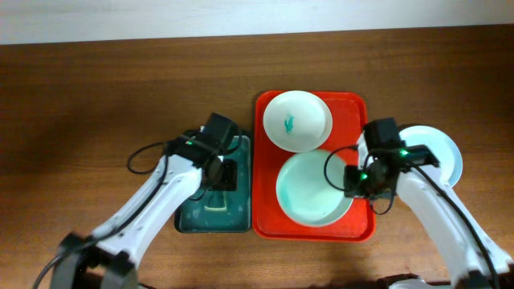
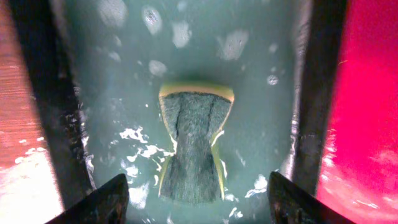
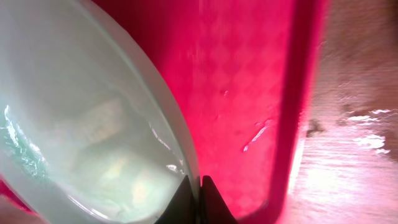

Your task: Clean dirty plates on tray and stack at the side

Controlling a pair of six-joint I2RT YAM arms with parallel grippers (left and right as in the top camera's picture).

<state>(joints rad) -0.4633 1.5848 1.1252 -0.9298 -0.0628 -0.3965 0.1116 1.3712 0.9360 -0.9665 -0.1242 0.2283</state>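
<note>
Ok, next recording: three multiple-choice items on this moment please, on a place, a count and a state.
1. Where is the pale blue plate relative to the red tray? A on it; B left of it; C on the table right of it.
2. How many plates lie on the red tray? A one; B two; C three.
3. The left gripper is: A open above the sponge; B shut on the sponge; C holding a plate.
1 C, it rests on wood beyond the rim. 2 A, only the white plate. 3 A, fingers wide apart.
</note>
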